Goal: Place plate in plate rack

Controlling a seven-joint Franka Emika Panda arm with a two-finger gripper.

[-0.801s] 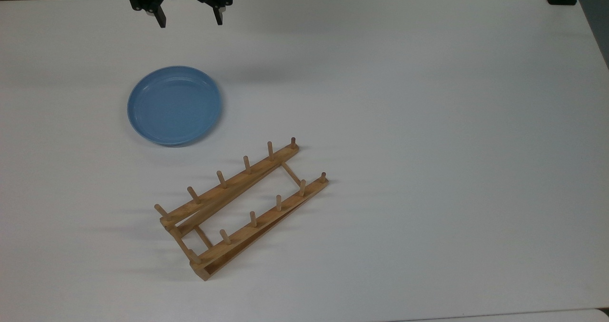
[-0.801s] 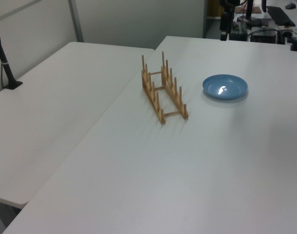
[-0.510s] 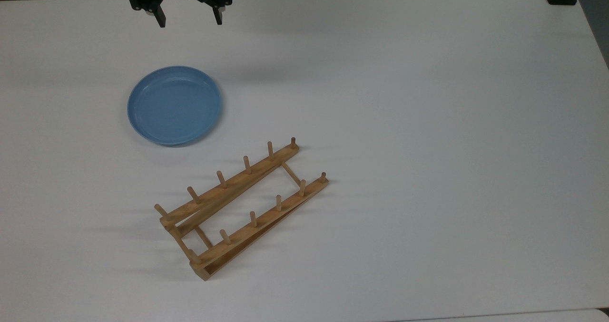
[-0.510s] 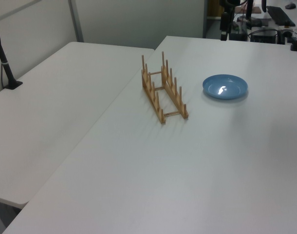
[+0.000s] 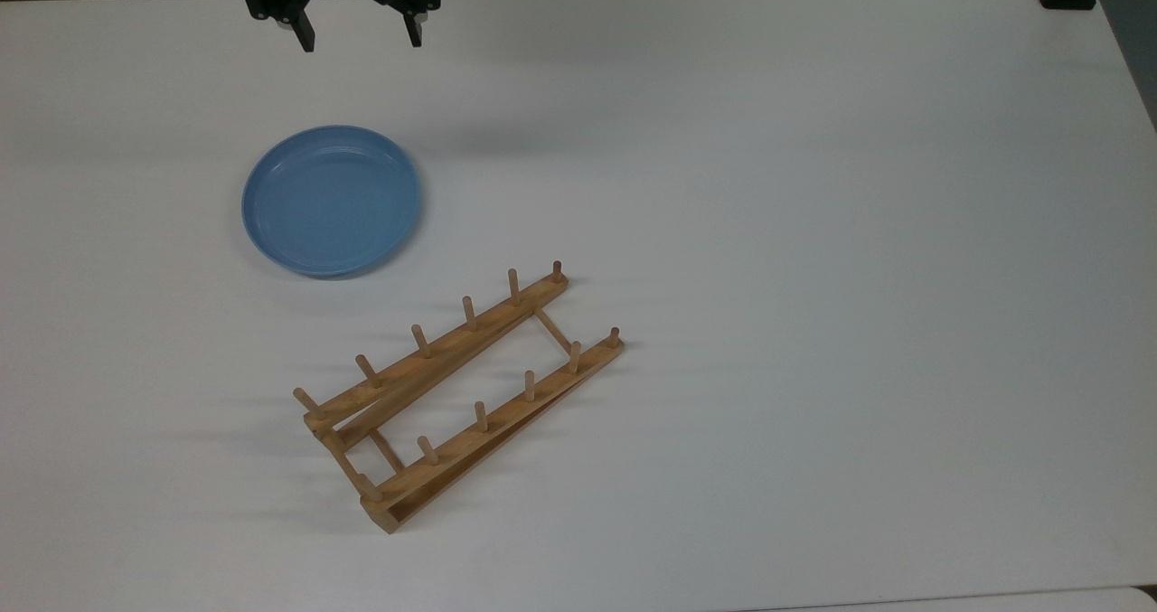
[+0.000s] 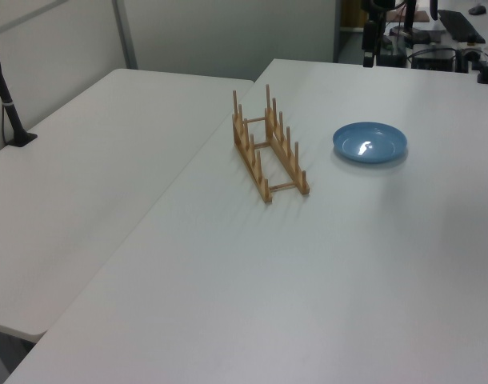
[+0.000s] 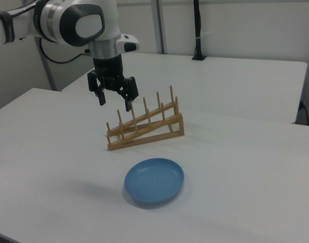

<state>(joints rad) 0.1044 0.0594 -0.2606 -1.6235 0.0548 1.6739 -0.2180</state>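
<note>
The tool (image 7: 114, 101) is hanging in the air above the white bench (image 7: 53, 167), carried by the white arm (image 7: 76, 23) that is reaching in from the right view's upper left and bending straight down at the wrist. Its two black fingers (image 7: 101, 98) are pointing downward and standing wide apart, gripping nothing. In the top view the tool (image 5: 359, 35) is sitting at the upper edge of the frame, its fingers spread to either side. The plate (image 5: 331, 200) is lying flat on the bench, rim up, below the tool in the top view and well apart from it; in the right view the plate (image 7: 154, 180) is resting nearer the camera than the tool, lower and a little toward the right view's right. The plate rack (image 5: 456, 395) is standing on the bench beyond the plate in the top view, running diagonally, its pegs pointing up, close to the plate but not touching it. In the left view the plate rack (image 6: 268, 148) is sitting to the left of the plate (image 6: 370, 142).
</note>
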